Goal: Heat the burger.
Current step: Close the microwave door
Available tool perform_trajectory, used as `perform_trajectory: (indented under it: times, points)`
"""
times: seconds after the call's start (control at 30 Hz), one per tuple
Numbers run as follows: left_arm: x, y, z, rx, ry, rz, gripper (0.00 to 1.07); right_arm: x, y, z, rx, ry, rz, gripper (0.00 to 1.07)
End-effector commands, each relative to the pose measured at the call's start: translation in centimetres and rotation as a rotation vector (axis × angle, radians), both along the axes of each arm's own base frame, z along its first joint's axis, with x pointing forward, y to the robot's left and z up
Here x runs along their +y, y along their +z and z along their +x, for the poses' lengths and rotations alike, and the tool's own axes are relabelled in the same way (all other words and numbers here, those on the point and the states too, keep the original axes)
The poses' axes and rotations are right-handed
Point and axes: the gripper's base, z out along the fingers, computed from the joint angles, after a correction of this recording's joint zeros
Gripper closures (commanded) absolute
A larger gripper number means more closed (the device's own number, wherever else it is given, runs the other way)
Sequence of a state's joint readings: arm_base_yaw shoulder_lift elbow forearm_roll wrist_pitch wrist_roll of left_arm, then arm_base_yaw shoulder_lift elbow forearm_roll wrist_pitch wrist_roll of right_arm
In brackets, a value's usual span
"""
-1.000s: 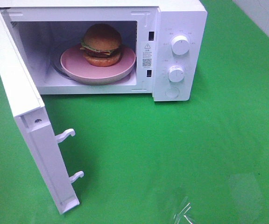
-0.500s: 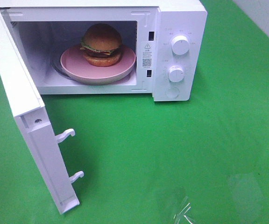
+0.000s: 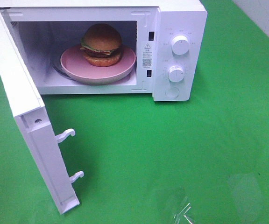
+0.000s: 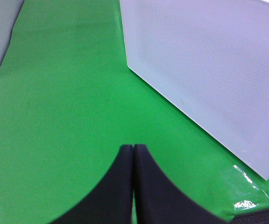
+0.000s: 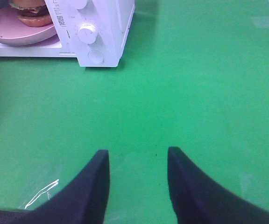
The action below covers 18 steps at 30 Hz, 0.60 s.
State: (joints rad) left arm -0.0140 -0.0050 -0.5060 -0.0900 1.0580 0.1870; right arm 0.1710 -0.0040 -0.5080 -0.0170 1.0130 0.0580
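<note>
The burger (image 3: 101,44), golden-brown bun with green lettuce, sits on a round pink plate (image 3: 125,65) inside the white microwave (image 3: 181,23), whose door (image 3: 29,121) stands wide open at the left. The right wrist view also shows the burger (image 5: 29,11) on the plate (image 5: 13,32). My left gripper (image 4: 133,148) is shut and empty above the green cloth, beside the outer face of the door (image 4: 209,70). My right gripper (image 5: 138,156) is open and empty over the cloth, some way in front of the microwave's control panel (image 5: 88,35). Neither gripper shows in the exterior high view.
Two white knobs (image 3: 180,44) and a round button (image 3: 172,92) sit on the microwave's right panel. Two latch hooks (image 3: 65,135) stick out from the door's edge. A green cloth (image 3: 172,154) covers the table. A clear plastic scrap (image 3: 183,212) lies at the front edge.
</note>
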Motion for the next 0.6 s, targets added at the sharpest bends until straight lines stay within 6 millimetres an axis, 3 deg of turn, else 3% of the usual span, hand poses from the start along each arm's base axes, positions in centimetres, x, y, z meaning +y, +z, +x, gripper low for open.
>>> perform_trajectory:
  times: [0.03,0.2,0.3,0.6]
  points:
    - [0.0,0.5,-0.3,-0.058,0.004,-0.008,1.07,0.0,0.0,-0.3,-0.038,0.002,-0.002,0.66]
    - [0.0,2.1,-0.2,-0.203,0.007,-0.028,1.07,0.0,0.0,-0.3,-0.038,0.002,-0.002,0.66]
    - [0.0,2.5,1.2,-0.299,0.016,-0.029,1.07,0.0,0.0,-0.3,-0.038,0.002,-0.002,0.66]
    - [-0.5,1.2,6.4,-0.157,-0.01,-0.092,1.07,0.0,0.0,-0.3,-0.038,0.001,-0.003,0.66]
